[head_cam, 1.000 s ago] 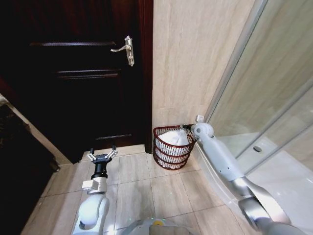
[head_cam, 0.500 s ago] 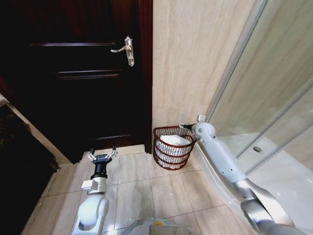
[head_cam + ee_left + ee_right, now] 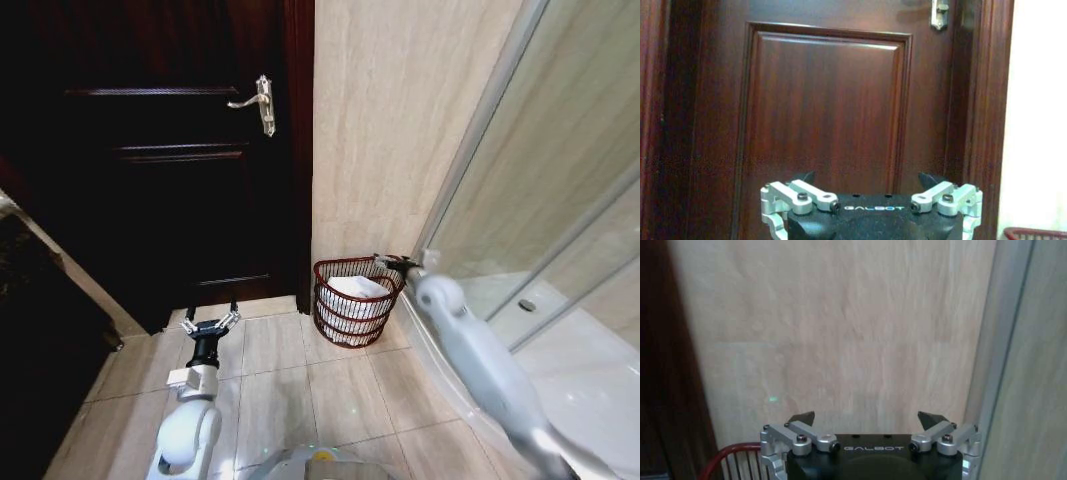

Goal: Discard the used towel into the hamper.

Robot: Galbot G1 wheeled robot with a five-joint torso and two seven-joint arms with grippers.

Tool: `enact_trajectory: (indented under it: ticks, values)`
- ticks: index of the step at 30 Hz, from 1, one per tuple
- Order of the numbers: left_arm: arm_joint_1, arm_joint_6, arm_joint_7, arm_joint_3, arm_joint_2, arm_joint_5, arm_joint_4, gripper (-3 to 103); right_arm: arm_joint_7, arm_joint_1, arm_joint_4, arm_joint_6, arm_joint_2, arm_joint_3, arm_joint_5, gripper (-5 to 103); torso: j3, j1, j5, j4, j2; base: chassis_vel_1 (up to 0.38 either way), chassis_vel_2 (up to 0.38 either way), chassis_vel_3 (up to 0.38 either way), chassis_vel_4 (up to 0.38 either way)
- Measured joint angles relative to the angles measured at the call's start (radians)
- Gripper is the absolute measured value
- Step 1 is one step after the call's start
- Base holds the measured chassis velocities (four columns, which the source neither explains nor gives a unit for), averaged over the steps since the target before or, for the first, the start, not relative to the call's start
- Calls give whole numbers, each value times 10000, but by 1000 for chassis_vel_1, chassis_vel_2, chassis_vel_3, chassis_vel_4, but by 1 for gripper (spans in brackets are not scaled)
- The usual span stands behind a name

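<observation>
Our right claw [image 3: 392, 262] hangs spread wide with nothing between its tips; in its own wrist view the two dark tips [image 3: 866, 419] stand well apart against the bare tiled wall [image 3: 840, 330]. It sits just above the far rim of the hamper [image 3: 356, 300], on the side towards the glass shower screen [image 3: 560, 180]. Below and a little to the left of the claw, a white towel [image 3: 354, 288] lies heaped inside the hamper, down within the wire rim. A slice of that red rim [image 3: 733, 455] also shows beside the claw in the right wrist view.

Our left claw [image 3: 210, 325] is parked low over the floor tiles [image 3: 290, 380], well apart from the hamper, facing the dark wooden door [image 3: 160, 150]. It too is wide open and holds nothing, as the left wrist view [image 3: 867, 180] confirms.

We judge the main job done: the towel is in the hamper and the claw has let go. What seems left is only to draw the right arm clear of the rim.
</observation>
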Motion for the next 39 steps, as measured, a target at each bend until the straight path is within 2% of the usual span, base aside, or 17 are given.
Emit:
enact_trajectory:
  ticks: [2, 4, 5, 7, 8, 11, 13, 15, 16, 18, 22, 26, 39]
  values:
    - [40, 10, 29, -8, 8, -35, -64, 100, -131, -519, 409, 157, 105, 387, -292, 100, -1, 0, -3, -3, 2, 0, 0, 0, 0]
    - [169, 37, 111, -22, 18, -152, -256, 100, -246, -1694, 1186, 571, 600, 1101, -1042, 100, 0, 0, -2, 3, 3, 0, 0, 0, 0]
    - [169, 37, 111, -22, 18, -152, -256, 100, -246, -1694, 1186, 571, 600, 1101, -1042, 100, 0, 0, -2, 3, 3, 0, 0, 0, 0]
    - [361, 149, 204, -67, 57, -306, -559, 100, -493, -3092, 1895, 1073, 1262, 1660, -2259, 100, 3, 2, 2, 4, 3, 0, 0, 0, 0]
    - [361, 149, 204, -67, 57, -306, -559, 100, -493, -3092, 1895, 1073, 1262, 1660, -2259, 100, 3, 2, 2, 4, 3, 0, 0, 0, 0]
    - [593, 180, 389, -123, 71, -150, -719, 100, -1173, -4856, 2966, 1576, 2340, 2300, -3582, 100, 3, 2, -2, 0, 7, 0, 0, 0, 0]
    - [626, 141, 411, -117, 55, -101, -722, 100, -1332, -5214, 3151, 1712, 2583, 2399, -3808, 100, 3, 2, -3, 3, 7, 0, 0, 0, 0]
    - [770, 103, 492, -42, -73, -11, -863, 100, -2259, -6612, 3772, 2217, 3601, 2879, -4372, 100, 4, 3, -5, -1, 8, 0, 0, 0, 0]
    - [770, 103, 492, -42, -73, -11, -863, 100, -2259, -6612, 3772, 2217, 3601, 2879, -4372, 100, 4, 3, -5, -1, 8, 0, 0, 0, 0]
    - [968, 93, 750, -9, -180, 110, -1124, 100, -2607, -7384, 4077, 2718, 4275, 3106, -4634, 100, 5, 3, -1, -1, 10, 0, 0, 0, 0]
    - [1110, 20, 957, 23, -263, 163, -1301, 100, -2695, -7835, 4412, 2956, 4728, 3249, -4851, 100, 6, 4, -3, 2, 10, 0, 0, 0, 0]
    - [1181, -80, 1026, -1, -228, 164, -1339, 100, -2657, -8089, 4550, 2887, 4865, 3207, -4970, 100, 8, 6, -3, 2, 10, 0, 0, 0, 0]
    - [1241, -204, 1069, 60, -271, 391, -1472, 100, -2358, -8519, 4654, 2816, 4861, 2806, -5030, 100, 9, 7, 0, 1, 11, 67, -74, -66, 72]
